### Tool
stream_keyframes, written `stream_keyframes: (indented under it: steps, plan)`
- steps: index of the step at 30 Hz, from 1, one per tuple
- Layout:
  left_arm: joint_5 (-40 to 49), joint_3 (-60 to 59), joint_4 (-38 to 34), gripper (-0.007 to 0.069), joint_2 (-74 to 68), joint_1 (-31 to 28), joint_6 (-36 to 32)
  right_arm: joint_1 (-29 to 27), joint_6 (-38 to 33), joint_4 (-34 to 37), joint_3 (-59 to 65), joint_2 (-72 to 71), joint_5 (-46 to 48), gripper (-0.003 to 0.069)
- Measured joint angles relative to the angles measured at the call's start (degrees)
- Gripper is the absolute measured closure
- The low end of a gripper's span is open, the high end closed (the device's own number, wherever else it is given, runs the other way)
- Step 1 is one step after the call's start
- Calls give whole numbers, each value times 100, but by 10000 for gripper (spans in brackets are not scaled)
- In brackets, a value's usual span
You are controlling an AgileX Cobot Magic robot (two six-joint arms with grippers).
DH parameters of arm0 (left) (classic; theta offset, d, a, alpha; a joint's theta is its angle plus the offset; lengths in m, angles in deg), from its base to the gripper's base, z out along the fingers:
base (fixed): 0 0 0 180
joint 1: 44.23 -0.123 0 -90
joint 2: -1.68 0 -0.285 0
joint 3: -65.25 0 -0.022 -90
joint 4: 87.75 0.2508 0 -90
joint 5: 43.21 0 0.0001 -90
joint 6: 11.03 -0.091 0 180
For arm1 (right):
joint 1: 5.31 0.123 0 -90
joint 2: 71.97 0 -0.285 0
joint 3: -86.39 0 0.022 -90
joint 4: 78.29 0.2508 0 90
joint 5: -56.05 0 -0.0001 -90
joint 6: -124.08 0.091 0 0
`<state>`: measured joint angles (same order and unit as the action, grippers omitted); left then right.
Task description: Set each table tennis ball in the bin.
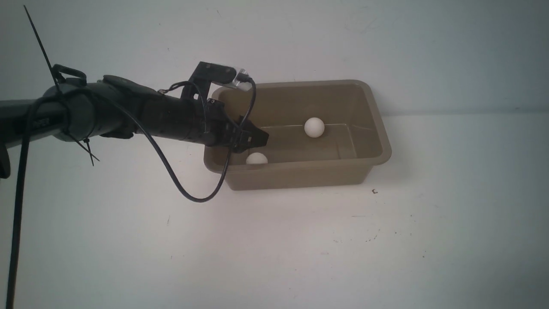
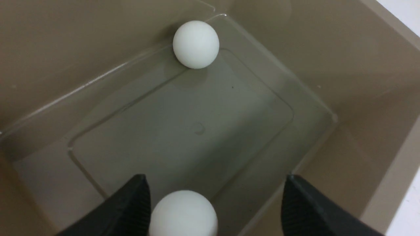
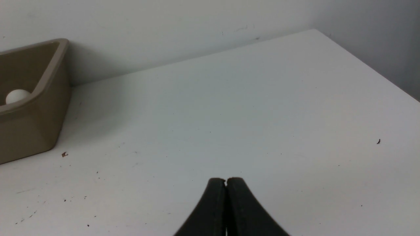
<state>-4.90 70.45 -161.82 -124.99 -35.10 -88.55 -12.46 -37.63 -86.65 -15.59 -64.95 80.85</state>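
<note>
A smooth, matte white table tennis ball [image 1: 314, 127] rests on the bin's floor against the foot of the far wall. The second ball [image 1: 257, 159], equally round and plain, lies low near the front left corner, below the left pincer [image 2: 215, 178]. The bin [image 1: 383, 148] is a glossy taupe plastic tub, rectangular, with rounded corners, a flared rim and sloping sides. The left pincer's black tapered fingers [image 2: 133, 203] stand wide apart, gripping nothing. The right pincer [image 3: 225, 179] is closed and empty over the speckled white surface [image 1: 300, 249].

Two balls [image 2: 196, 44] in bin [image 2: 361, 82], pincer [image 2: 215, 179] spread
</note>
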Motion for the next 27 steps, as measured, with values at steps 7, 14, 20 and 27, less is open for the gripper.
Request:
stream_keyframes:
  steps: [7, 14, 20, 27]
  plan:
    - [683, -11, 219, 366, 641, -238, 69, 0, 0, 0, 0, 0, 0, 676]
    - [1762, -11, 1634, 624, 2612, -821, 733, 0, 0, 0, 0, 0, 0, 676]
    - [2275, -11, 3132, 629, 3947, -1012, 1890, 0, 0, 0, 0, 0, 0, 676]
    - [2452, -473, 3750, 629, 5327, -1302, 2893, 0, 0, 0, 0, 0, 0, 676]
